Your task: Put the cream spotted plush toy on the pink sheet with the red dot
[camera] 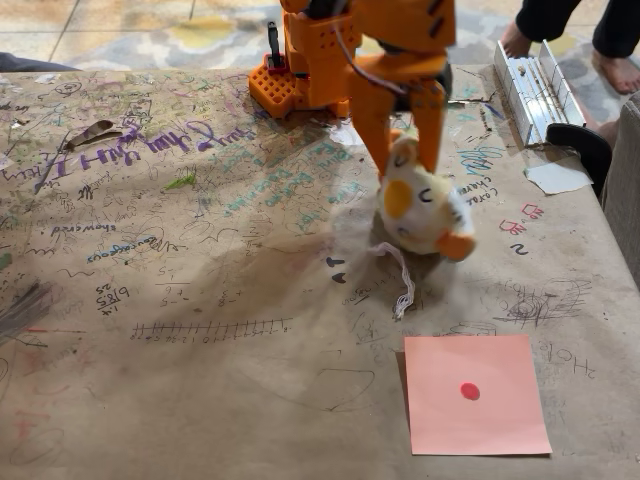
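The orange plastic arm rises from its base (300, 75) near the far edge of the table and folds down toward the middle. Its two-finger orange gripper (408, 150) points downward, jaws clamped on the top of the cream spotted plush toy (420, 210).

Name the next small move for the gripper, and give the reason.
Probably carry the cream spotted plush toy toward the camera and slightly right. The gripper pinches it near its top, apparently lifted, while the pink sheet with the red dot lies bare nearer the table's front edge.
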`<state>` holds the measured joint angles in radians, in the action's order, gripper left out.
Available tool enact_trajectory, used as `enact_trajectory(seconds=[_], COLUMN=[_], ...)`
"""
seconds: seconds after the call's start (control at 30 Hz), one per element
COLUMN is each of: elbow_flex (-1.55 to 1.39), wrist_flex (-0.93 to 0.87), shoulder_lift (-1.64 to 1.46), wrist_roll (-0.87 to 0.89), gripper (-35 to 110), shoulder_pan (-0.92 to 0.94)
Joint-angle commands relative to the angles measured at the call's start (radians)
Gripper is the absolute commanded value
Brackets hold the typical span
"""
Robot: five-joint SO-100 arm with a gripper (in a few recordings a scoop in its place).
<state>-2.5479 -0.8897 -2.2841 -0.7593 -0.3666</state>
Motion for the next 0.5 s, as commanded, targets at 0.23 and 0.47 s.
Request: enact_trajectory(seconds=[0.23,0.47], elbow_flex=[0.325,0.69], wrist_flex=[-0.354,-0.574], shoulder_lift=[-0.678,-0.845], wrist_roll=[0.009,0.0], gripper=[0,0], shoulder_pan=[0.107,0.08])
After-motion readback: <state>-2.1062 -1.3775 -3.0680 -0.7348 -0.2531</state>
